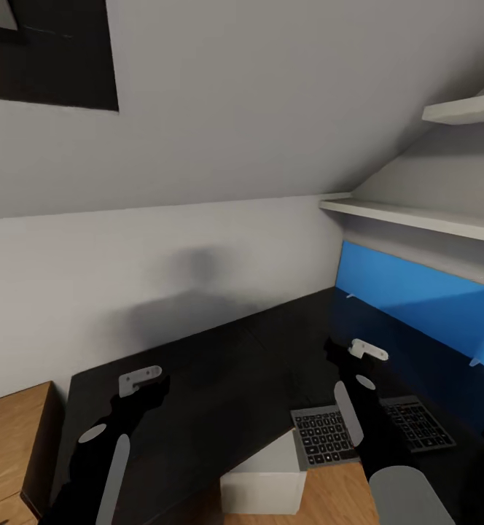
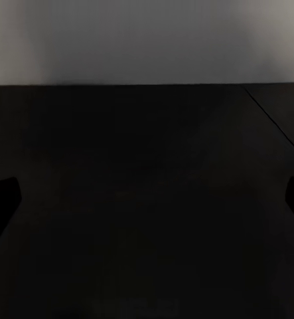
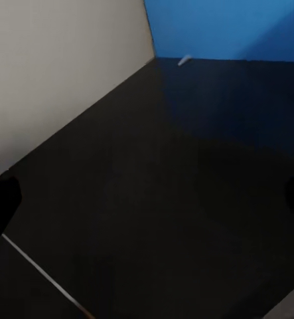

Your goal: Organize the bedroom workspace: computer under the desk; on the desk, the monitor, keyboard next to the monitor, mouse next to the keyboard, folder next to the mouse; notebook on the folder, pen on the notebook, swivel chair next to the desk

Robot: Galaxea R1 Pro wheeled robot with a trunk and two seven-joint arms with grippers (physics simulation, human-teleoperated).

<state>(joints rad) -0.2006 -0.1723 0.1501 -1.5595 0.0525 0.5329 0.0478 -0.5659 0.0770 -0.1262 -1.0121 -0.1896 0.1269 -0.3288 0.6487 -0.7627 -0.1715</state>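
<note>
The glossy black desk (image 1: 227,379) stretches ahead of me against the pale wall. A slim grey keyboard (image 1: 417,430) with dark keys lies by the desk's near edge at the right, partly hidden behind my right forearm. The light-grey computer (image 1: 264,485) stands on the floor, tucked under the desk's front edge. My left gripper (image 1: 158,383) hovers over the desk's left part, open, with bare desktop (image 2: 147,166) between its fingertips (image 2: 0,203). My right gripper (image 1: 340,357) hangs open above the desktop (image 3: 160,173) just beyond the keyboard, holding nothing.
A blue panel (image 1: 417,299) runs along the right wall behind the desk, with white shelves (image 1: 417,216) above it. A light wooden dresser (image 1: 9,445) adjoins the desk's left end. Wooden floor (image 1: 337,488) shows beside the computer.
</note>
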